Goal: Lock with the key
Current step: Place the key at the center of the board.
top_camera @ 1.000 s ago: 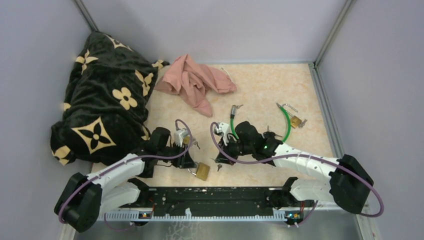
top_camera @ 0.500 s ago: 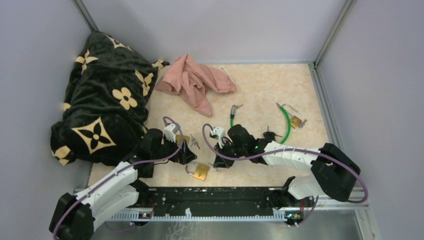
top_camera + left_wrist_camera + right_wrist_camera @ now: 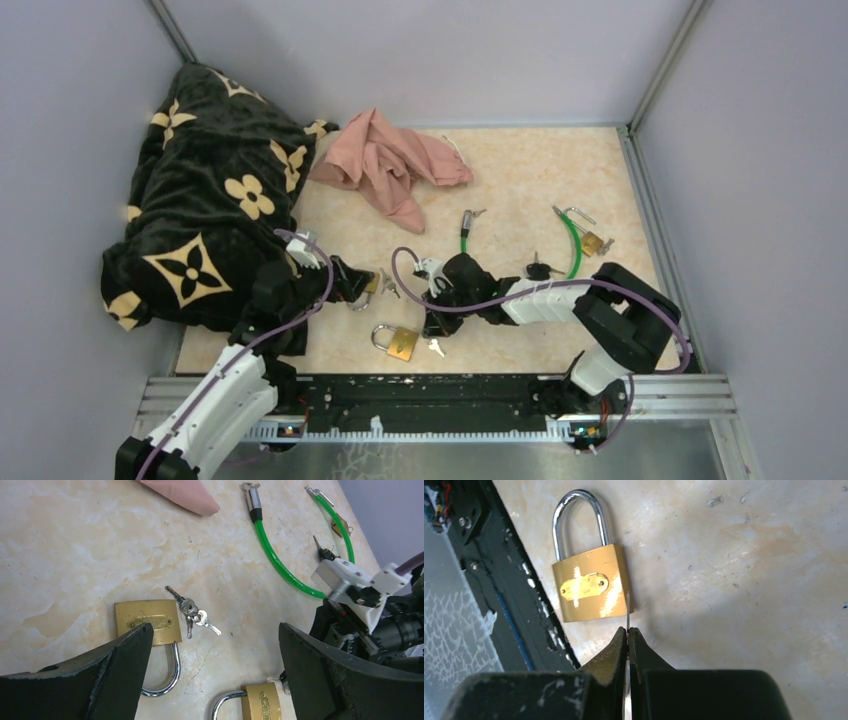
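Observation:
A brass padlock lies flat near the front rail, also clear in the right wrist view, its steel shackle pointing away from the fingers. My right gripper is shut on a thin key, seen edge-on, whose tip reaches the padlock's lower right corner. In the top view that gripper sits just right of the padlock. My left gripper stands wide open above a second brass padlock and a small bunch of keys, holding nothing.
A green cable lock lies behind the right arm. A pink cloth is at the back, and a black flowered blanket fills the left side. The black rail runs along the near edge.
My left gripper has opened wide and drawn back to the upper left, away from the near padlock. The right arm has come down with the key, up to that padlock.

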Controlling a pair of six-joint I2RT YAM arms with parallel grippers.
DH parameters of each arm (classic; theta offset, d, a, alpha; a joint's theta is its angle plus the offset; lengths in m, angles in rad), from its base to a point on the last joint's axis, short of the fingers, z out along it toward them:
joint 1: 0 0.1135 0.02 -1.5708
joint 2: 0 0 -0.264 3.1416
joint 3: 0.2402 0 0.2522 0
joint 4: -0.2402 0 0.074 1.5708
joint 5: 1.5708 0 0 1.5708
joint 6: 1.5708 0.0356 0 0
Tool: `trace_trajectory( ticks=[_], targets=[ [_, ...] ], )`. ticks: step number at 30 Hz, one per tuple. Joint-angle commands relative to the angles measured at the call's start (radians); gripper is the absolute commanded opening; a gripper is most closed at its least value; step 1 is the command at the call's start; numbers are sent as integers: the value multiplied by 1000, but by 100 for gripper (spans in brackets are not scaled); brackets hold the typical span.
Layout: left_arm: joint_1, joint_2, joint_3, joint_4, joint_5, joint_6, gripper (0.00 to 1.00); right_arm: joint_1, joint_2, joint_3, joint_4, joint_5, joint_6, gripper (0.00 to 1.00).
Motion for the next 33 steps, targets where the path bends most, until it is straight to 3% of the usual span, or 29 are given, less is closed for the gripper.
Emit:
trace_trajectory(
  ticks=[1,8,12,15,16,17,18,25,33],
  targets=[
    [13,-34,-18,62,-26,-33,98,12,42,78,12,55,-17,4],
    [19,-47,-35,122,-36,-24,99,-1,20,230,-255,153,-103,41],
    [22,-63,-43,127,-48,-32,98,-70,-36,319,-453,296,-117,51],
    [29,-79,-51,140,-53,-42,98,-172,-90,359,-590,494,-97,58],
    [33,-85,-54,150,-55,-48,98,-216,-108,365,-630,537,-85,69],
    [36,-90,-60,160,-54,-57,98,-269,-125,369,-660,554,-80,94],
    [42,-97,-64,170,-53,-65,99,-320,-140,367,-685,556,-76,98],
    [60,-139,-96,235,-8,-129,99,-578,-123,329,-806,637,-136,98],
    [60,-158,-102,247,-2,-130,99,-619,-48,334,-868,633,-153,93]
  ],
)
